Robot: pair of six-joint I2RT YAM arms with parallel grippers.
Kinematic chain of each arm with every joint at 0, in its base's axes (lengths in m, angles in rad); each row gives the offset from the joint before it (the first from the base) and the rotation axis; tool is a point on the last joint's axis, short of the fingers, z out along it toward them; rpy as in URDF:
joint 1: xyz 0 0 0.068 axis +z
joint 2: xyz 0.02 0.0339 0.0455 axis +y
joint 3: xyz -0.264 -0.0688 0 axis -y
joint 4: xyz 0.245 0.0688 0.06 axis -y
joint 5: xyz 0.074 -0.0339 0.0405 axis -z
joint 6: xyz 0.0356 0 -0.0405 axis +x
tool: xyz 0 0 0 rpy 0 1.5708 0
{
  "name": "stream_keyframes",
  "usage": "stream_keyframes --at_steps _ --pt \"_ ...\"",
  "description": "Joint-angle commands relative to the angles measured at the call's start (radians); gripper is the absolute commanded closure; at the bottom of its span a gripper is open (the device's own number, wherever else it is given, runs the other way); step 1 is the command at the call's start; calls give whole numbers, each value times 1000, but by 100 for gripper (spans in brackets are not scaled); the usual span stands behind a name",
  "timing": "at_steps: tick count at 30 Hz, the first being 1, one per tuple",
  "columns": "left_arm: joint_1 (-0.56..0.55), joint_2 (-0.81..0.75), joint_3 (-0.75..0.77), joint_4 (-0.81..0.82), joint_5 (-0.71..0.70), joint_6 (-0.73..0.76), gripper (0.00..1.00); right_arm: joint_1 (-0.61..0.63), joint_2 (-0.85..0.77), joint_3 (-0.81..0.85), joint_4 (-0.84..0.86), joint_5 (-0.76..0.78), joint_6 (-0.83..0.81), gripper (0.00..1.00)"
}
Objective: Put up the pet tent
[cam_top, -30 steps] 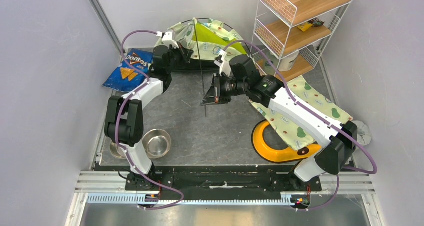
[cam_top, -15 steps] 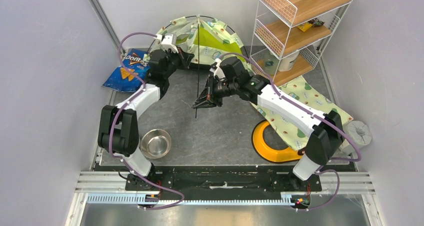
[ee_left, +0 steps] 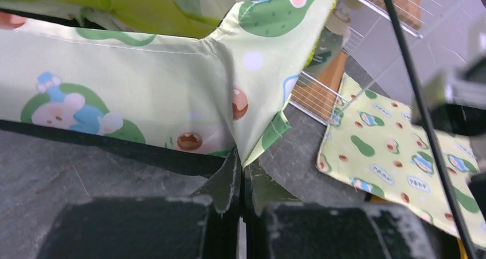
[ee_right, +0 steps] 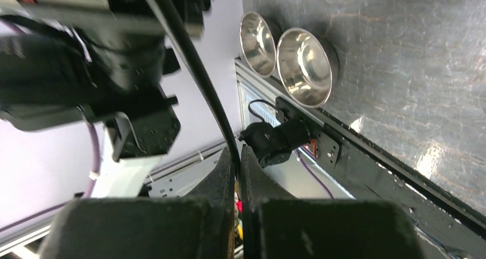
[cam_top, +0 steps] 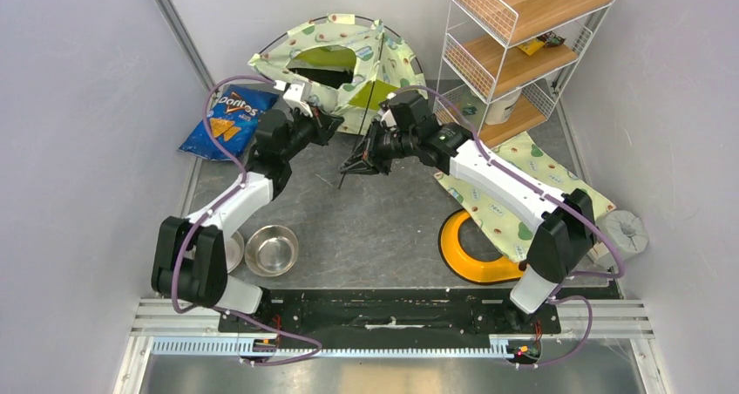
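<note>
Progress: your pale-green avocado-print fabric tent has risen, nearly erect; left hand clamps its hem, right hand its thin black pole.

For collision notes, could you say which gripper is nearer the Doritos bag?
Left. The left gripper sits a short way from the Doritos bag; the right gripper lies beyond it, farther from the bag.

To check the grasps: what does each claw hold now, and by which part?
The left claw pinches the pet tent by a lower fabric corner. The right claw grips its black pole near the lower end.
</note>
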Motion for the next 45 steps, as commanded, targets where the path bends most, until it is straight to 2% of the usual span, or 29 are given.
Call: stream_keyframes --at_steps 1,4,13,24,34,38,45 --pt "-13 -125 -82 26 32 -50 98 -59 27 47 55 151 63 100" --pt "-17 -180 -135 20 30 -90 98 -70 -2 16 179 172 62 100" --pt "-15 -329 -233 -66 36 -132 98 -85 -25 -29 401 275 15 100" --pt "-17 -399 -249 -127 61 -249 98 -62 26 -27 456 424 -66 100" --pt "-17 -401 -230 -225 36 -250 98 -27 49 -17 482 501 -138 100" --pt "-17 -405 -238 -274 20 -197 98 -29 37 -13 509 518 -140 100" --pt "-16 -405 -267 -312 76 -29 98 -40 24 2 597 548 -148 100"
